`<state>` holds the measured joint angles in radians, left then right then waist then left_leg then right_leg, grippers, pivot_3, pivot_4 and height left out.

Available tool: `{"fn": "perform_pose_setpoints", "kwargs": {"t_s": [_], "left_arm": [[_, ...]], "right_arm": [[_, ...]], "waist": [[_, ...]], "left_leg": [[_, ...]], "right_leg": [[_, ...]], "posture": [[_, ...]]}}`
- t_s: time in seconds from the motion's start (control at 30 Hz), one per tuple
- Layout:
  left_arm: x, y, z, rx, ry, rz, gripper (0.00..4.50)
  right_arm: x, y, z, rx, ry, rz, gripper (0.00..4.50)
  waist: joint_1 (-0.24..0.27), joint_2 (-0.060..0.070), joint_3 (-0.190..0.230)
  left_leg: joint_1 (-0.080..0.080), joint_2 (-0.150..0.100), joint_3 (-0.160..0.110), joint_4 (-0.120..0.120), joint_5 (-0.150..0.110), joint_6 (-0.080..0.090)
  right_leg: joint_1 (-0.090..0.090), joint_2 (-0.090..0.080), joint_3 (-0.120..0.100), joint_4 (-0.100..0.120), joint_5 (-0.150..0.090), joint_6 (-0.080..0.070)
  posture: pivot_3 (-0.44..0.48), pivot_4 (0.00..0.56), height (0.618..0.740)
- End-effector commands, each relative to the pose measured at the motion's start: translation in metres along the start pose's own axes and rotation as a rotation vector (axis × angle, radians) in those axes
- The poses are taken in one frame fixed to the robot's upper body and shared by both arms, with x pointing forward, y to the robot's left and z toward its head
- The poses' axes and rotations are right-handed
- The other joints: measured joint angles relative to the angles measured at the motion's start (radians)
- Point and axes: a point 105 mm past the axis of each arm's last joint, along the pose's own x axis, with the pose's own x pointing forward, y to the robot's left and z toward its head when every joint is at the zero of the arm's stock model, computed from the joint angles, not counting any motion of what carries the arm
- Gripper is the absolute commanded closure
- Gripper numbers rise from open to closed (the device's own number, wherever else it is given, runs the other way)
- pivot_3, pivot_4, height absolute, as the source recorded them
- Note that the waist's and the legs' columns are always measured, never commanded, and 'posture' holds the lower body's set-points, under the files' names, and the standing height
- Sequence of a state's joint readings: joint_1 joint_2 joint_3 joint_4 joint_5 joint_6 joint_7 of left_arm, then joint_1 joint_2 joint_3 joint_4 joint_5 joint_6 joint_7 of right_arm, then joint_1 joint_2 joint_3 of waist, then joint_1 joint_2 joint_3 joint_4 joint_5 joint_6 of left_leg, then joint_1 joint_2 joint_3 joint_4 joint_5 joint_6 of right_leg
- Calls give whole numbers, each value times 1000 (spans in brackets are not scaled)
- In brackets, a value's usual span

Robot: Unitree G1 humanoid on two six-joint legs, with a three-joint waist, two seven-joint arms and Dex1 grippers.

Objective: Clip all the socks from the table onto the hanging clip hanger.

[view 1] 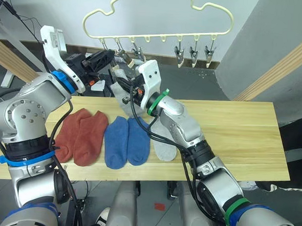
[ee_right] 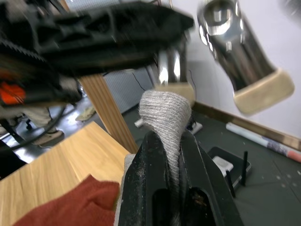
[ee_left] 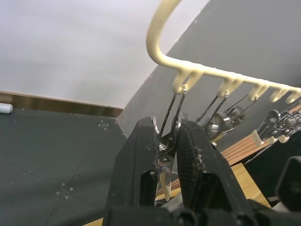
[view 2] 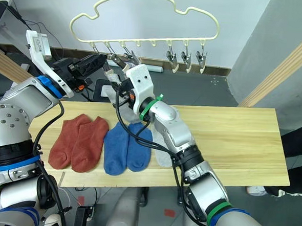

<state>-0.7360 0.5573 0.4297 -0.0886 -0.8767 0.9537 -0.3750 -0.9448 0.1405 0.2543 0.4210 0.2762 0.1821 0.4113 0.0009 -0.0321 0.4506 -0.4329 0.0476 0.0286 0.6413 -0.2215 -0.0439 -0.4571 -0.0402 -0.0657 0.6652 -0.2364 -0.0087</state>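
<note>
The left gripper (ee_left: 170, 157) jaws squeeze a clip (ee_left: 165, 162) on the hanger (view 1: 161, 21) while the right gripper (ee_right: 170, 155) pinches a grey sock (ee_right: 165, 113) just below it (others lie on the tabletop (view 1: 232, 133)), so misaligned, the cuff could miss.

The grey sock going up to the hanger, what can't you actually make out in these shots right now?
- Grey sock in the right gripper: right wrist view shows its bunched tip; fingers hide the rest.
- Whether it has entered the clip squeezed by the left gripper: the clip's tip shows between those fingers in the left wrist view, between both grippers in the eye views, but not whether cloth is in it.
- Second grey sock on the table: partly covered by the right arm.
</note>
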Motion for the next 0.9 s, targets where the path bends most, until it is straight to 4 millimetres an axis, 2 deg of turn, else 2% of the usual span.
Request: {"fn": "perform_pose_setpoints", "kwargs": {"t_s": [0.03,0.23,0.33,0.73,0.9], "left_arm": [[-4,-6,17,11,-66,-15,4121],[-2,-4,22,-7,-89,-6,4121],[-2,-5,21,-18,-85,-14,4121],[-1,-10,18,-48,-69,-39,4121],[-2,-9,18,-54,-61,-38,4121]], "right_arm": [[32,55,36,108,-141,137,4500],[36,60,32,183,-122,161,4500],[34,65,25,184,-97,185,4500],[33,64,19,182,-74,171,4500],[29,59,29,185,-122,151,4500]], "waist": [[0,0,0],[1,0,0],[0,0,0],[1,0,0],[1,0,0]], "left_leg": [[0,0,0,0,0,0],[0,0,0,0,0,0],[0,0,0,0,0,0],[0,0,0,1,0,0],[0,0,0,1,0,0]], "right_leg": [[0,0,0,0,0,0],[1,0,-1,0,2,-4],[0,0,-1,0,2,-4],[0,0,-1,1,3,-4],[0,0,-1,0,3,-4]], "posture": [[26,466,735],[35,456,735],[33,455,735],[30,466,735],[26,468,735]]}}
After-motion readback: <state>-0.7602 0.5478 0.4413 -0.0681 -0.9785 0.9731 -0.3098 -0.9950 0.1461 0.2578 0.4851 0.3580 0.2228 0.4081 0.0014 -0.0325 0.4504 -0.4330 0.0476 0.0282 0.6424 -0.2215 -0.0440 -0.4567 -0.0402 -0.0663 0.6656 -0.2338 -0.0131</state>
